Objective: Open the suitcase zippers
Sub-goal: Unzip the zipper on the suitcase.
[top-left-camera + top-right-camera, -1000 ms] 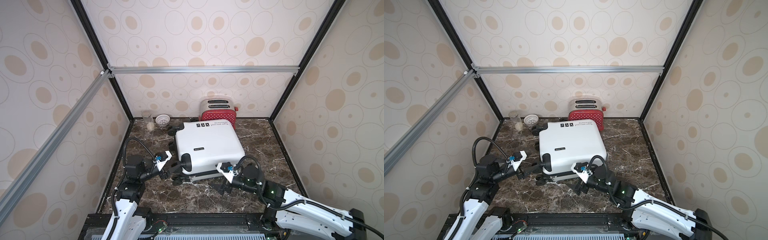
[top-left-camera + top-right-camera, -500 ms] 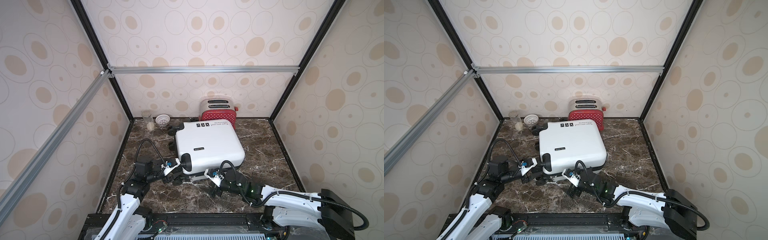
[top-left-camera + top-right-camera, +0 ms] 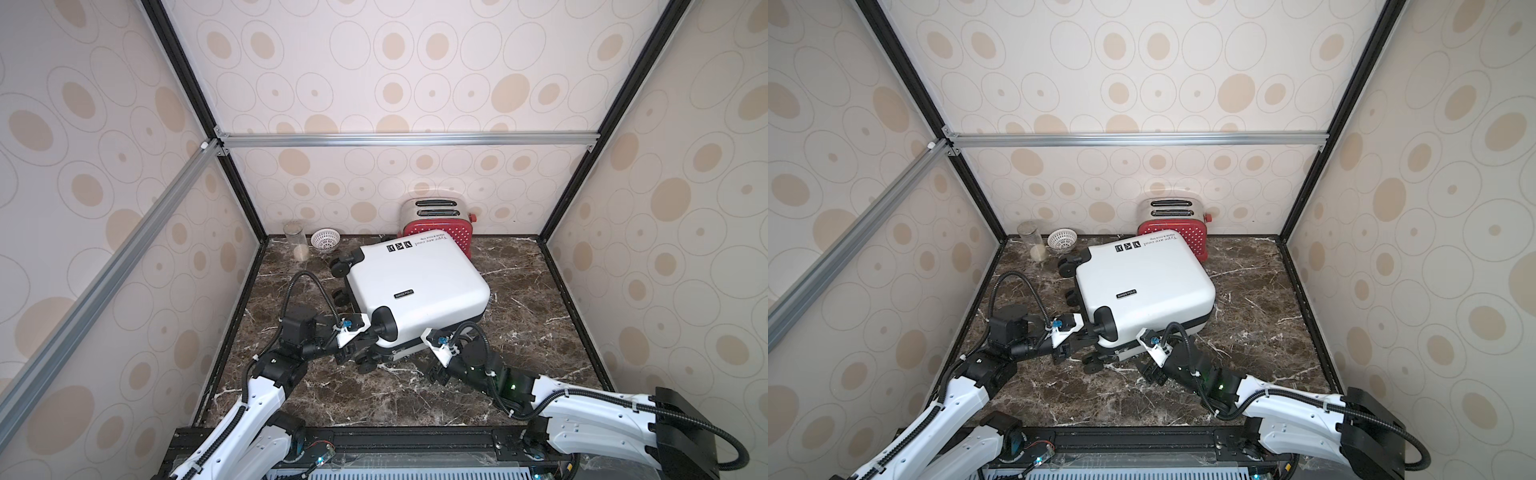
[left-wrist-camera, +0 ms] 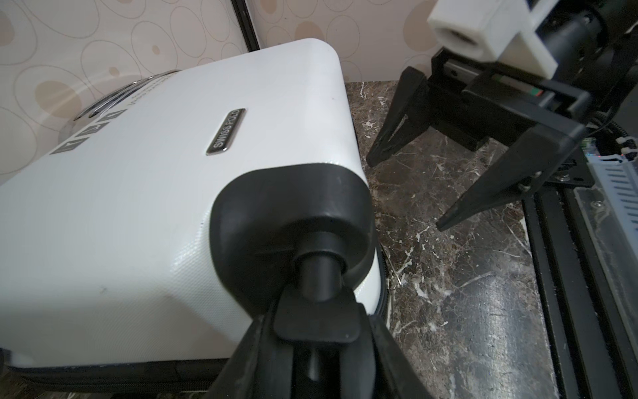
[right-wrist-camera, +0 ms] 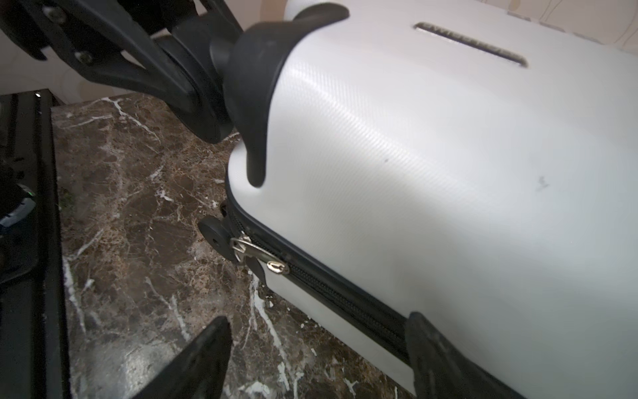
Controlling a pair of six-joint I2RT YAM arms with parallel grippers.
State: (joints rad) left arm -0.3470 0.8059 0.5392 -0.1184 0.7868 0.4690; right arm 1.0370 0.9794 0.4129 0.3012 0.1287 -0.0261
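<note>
In both top views the white suitcase (image 3: 415, 286), with its badge (image 3: 403, 294) reading "SWISS POLO", lies flat on the dark marble tabletop (image 3: 540, 332) between dotted beige walls (image 3: 415, 62). In the left wrist view the left gripper (image 4: 316, 321) clamps a corner caster (image 4: 316, 276). In the right wrist view the right gripper (image 5: 317, 319) gapes wide beside the zippers (image 5: 328, 279).

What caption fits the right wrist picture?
Open right gripper faces the metal zipper pulls on the white suitcase.

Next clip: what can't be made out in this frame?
- Zippers along the suitcase's far sides: hidden by its own body in both top views.
- Metal pulls: the right wrist view is too blurred to count them.
- Left gripper: in the left wrist view, the wheel fork hides whether it grips.
</note>
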